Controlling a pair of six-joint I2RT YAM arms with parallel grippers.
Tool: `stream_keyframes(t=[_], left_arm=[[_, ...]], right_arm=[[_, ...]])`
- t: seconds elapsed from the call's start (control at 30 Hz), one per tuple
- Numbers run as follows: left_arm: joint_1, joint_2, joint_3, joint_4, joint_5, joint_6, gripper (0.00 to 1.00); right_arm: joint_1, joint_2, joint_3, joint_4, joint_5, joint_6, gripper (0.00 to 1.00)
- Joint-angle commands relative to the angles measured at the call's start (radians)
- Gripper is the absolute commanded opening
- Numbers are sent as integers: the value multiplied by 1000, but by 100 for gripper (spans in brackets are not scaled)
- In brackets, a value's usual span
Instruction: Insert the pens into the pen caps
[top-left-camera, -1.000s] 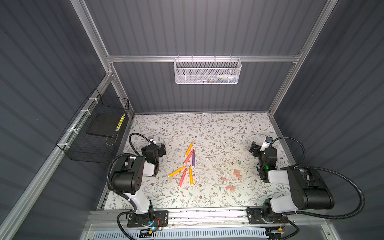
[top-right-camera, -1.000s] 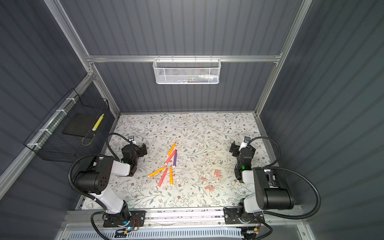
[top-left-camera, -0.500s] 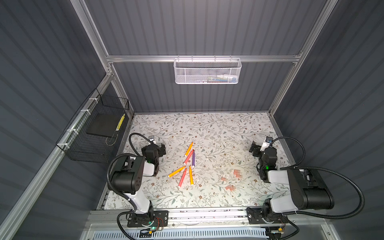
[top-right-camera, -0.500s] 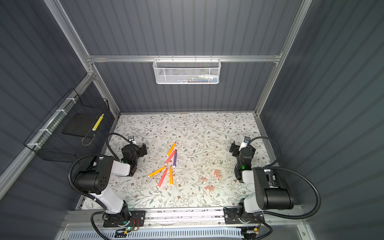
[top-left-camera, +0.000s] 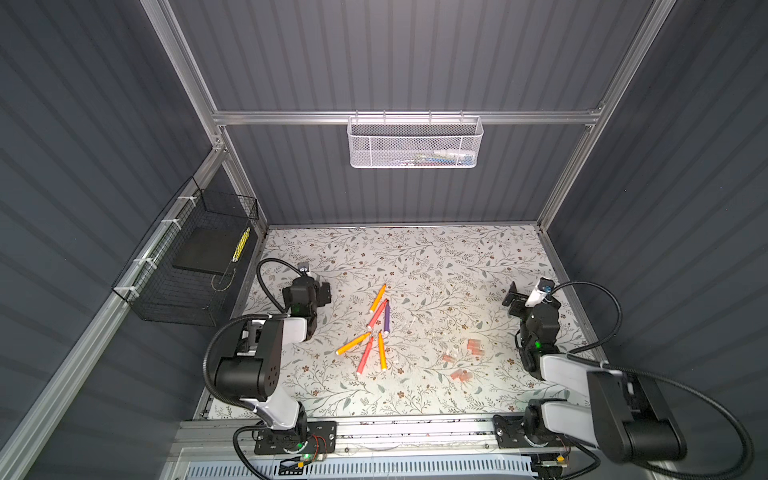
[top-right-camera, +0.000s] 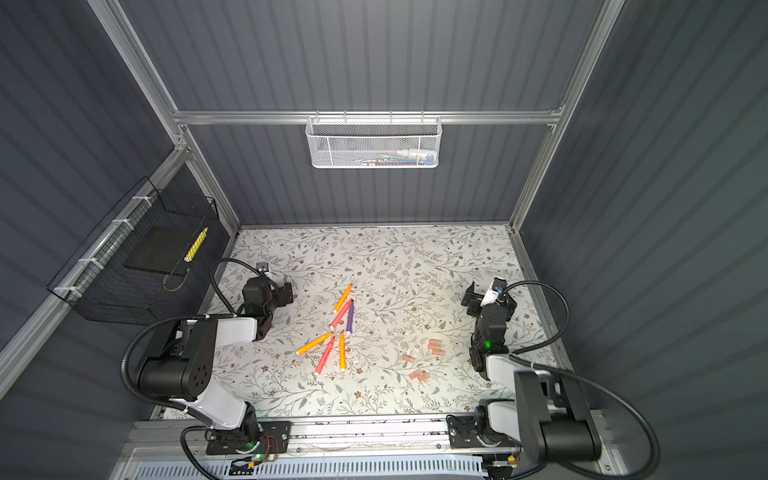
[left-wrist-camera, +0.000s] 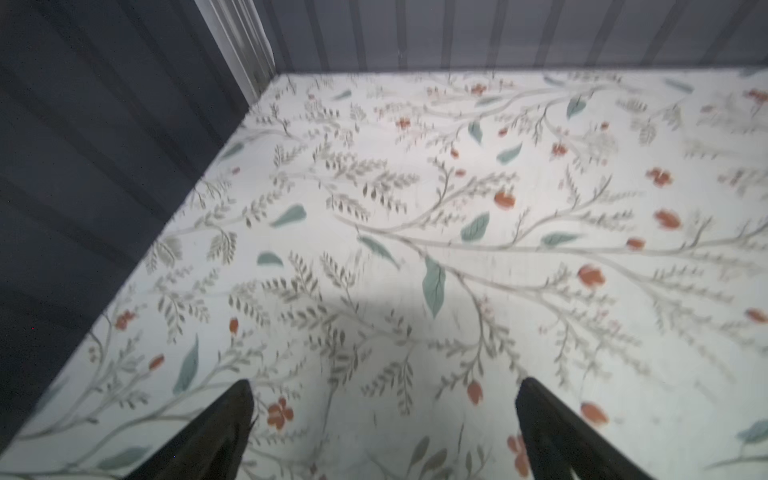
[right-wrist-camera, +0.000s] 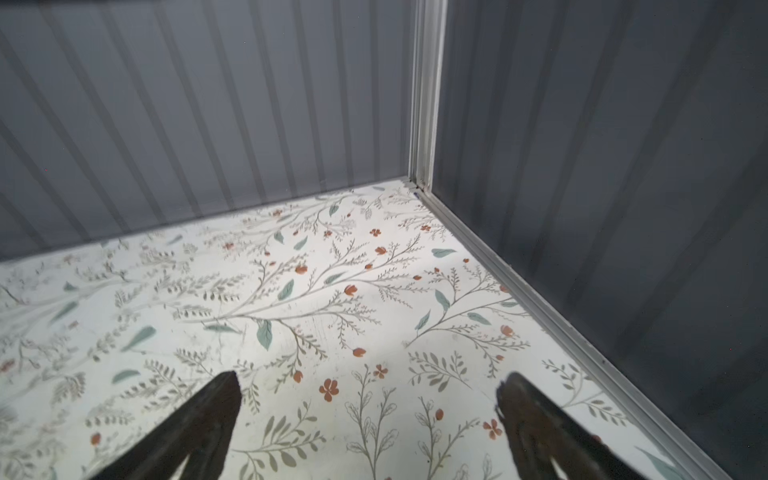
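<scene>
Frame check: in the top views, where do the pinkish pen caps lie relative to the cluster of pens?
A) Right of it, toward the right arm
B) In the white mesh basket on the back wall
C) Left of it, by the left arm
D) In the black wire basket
A: in both top views the pen caps lie loose on the table, to the right of the pens.

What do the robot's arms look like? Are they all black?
Not all black. The left arm and right arm have chunky round black joints with smooth white shells between. A thick black cable loops off each, and a tiny green light glows near each wrist. The left gripper and right gripper have dark, pointed fingers.
</scene>
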Motion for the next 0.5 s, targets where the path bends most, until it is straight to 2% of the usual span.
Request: stream_keyframes(t=[0.0,0.07,0.1,0.2,0.23,0.3,0.37,0.43,0.47], left_arm=[[-4,-99,3,-120,26,-1,99],[-3,-194,-54,-75,61,-17,99],[-3,-253,-80,-67,74,-37,99],[-3,-420,-62,-228,105,-88,100],[-3,-472,-49,-292,166,-63,99],[-3,-549,-60,-329,292,-19,99],[-3,-612,-78,-310,331,-45,99],[-3,-666,-60,-373,241,-174,99],[-3,-685,-39,-424,202,-216,99]], right_arm=[[2,-184,40,-217,148,156,99],[2,-272,80,-377,156,291,99],[1,-315,138,-545,147,368,99],[3,-389,369,-1022,-11,452,99],[3,-395,412,-1096,-88,463,99],[4,-405,464,-1198,-218,484,99],[4,-434,467,-1253,-250,549,99],[1,-490,410,-1205,-305,564,99],[2,-513,377,-1200,-306,614,99]])
